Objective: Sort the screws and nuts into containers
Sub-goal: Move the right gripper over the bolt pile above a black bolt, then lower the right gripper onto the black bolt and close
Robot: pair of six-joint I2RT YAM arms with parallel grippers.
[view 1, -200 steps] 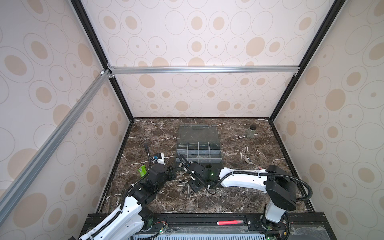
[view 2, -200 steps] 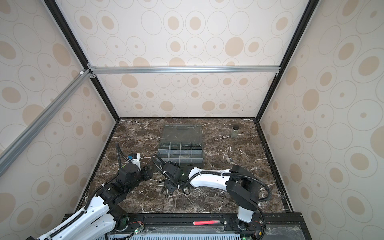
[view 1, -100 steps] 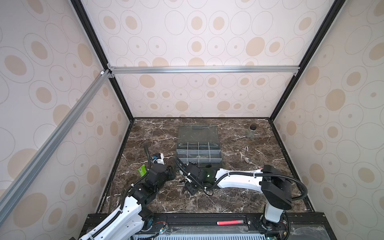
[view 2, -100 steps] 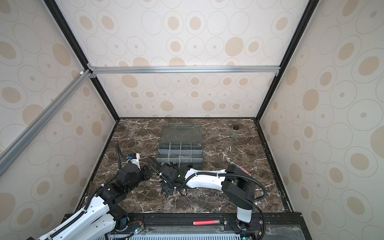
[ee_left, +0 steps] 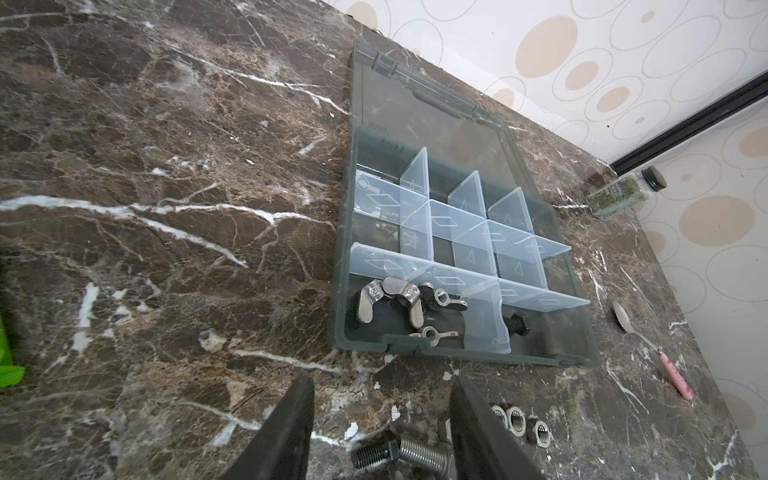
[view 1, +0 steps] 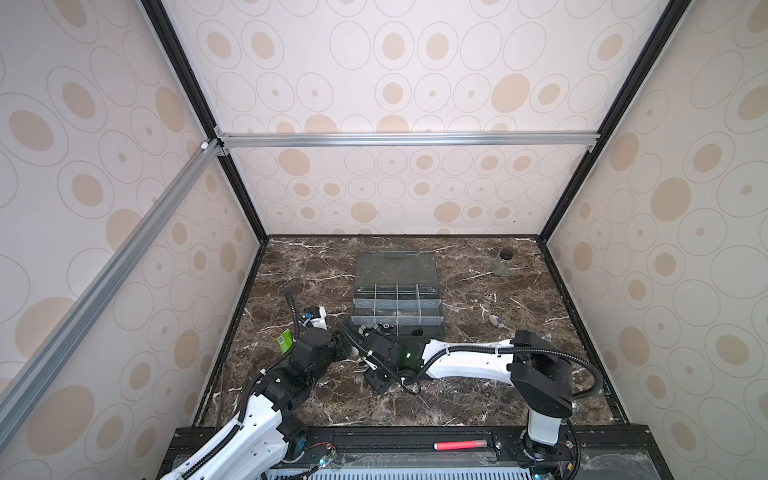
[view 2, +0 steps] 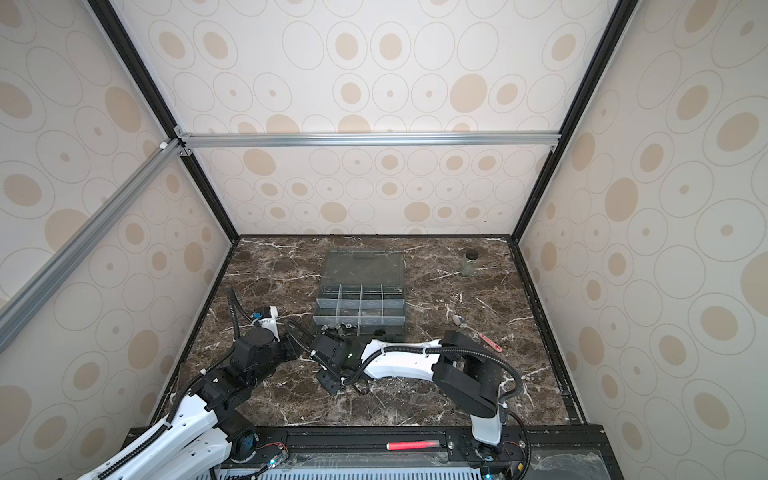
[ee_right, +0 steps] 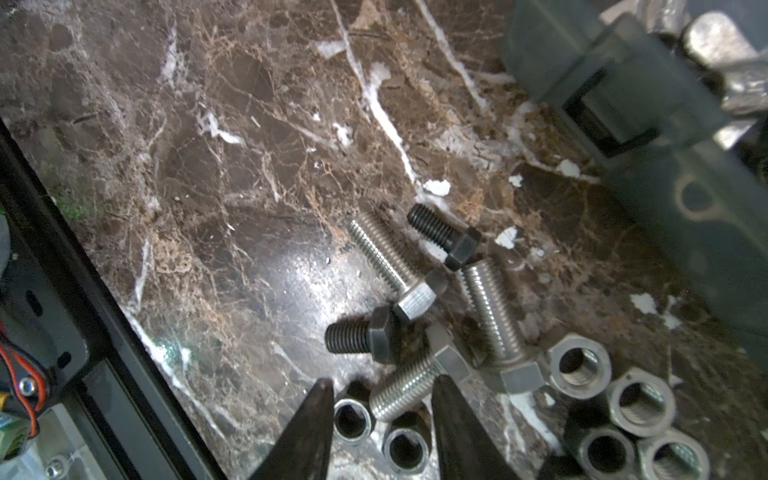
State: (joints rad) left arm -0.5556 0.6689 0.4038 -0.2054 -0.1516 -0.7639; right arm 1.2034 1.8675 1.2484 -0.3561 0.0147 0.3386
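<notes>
Loose screws [ee_right: 386, 257], silver and black, lie in a pile on the marble beside several hex nuts [ee_right: 579, 365]. My right gripper [ee_right: 384, 395] is open low over this pile; between its fingertips sit two nuts and the threaded end of a silver screw [ee_right: 409, 390]. My left gripper [ee_left: 382, 390] is open just left of the pile, with screws visible between its fingers and nuts close by. The containers are the compartments of the grey organizer box [view 1: 397, 307] [ee_left: 338, 291]. One near compartment holds wing nuts [ee_left: 390, 297], and the one beside it a black screw [ee_left: 515, 324].
The box's clear lid [ee_left: 436, 116] lies open toward the back wall. A glass jar with a black lid [view 1: 503, 264] stands at the back right. A spoon with a pink handle [ee_left: 648, 345] lies right of the box. A green packet [view 1: 284, 340] sits by the left arm.
My right arm has shifted slightly left and toward the front, over the pile, and its jaws have widened a little. The left arm has not moved.
</notes>
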